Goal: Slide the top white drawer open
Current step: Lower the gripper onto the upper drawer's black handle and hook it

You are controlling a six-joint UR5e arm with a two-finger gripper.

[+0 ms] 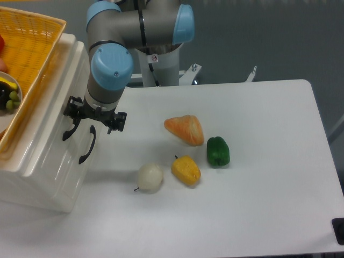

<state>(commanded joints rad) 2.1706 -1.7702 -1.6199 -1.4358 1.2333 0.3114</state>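
The white cabinet stands at the left, its front facing right. The top white drawer (54,137) has a curved black handle (68,131); I see no gap around its front. The lower drawer (67,172) has its own black handle (87,145). My gripper (85,122) points down at the cabinet front, right at the top handle. The wrist and gripper body hide the fingertips. I cannot tell whether the fingers are around the handle.
A yellow wicker basket (37,37) with fruit rests on top of the cabinet. On the table lie an orange bread piece (185,129), a green pepper (217,151), a yellow pepper (186,170) and a white onion (150,177).
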